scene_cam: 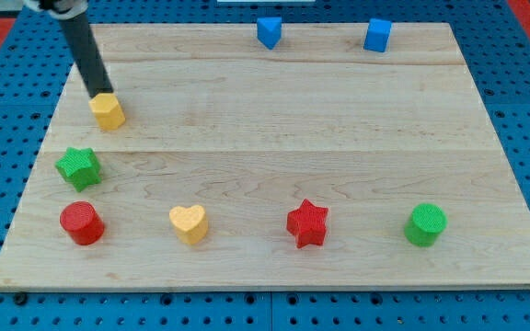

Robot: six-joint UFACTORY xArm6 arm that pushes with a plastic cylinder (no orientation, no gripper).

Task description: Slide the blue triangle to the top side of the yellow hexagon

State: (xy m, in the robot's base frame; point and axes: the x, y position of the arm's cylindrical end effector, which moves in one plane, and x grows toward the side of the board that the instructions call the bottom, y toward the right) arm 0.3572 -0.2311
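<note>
The blue triangle (pixel 268 31) sits at the view's top edge of the wooden board, a little right of centre. The yellow hexagon (pixel 108 110) lies far to its left, in the board's upper left part. My tip (pixel 97 95) comes down from the top left and rests right at the hexagon's upper left edge, seemingly touching it. The tip is far from the blue triangle.
A blue cube (pixel 377 35) stands at the top right. A green star (pixel 79 167) lies below the hexagon. Along the bottom stand a red cylinder (pixel 82 222), a yellow heart (pixel 189 223), a red star (pixel 307 223) and a green cylinder (pixel 425 224).
</note>
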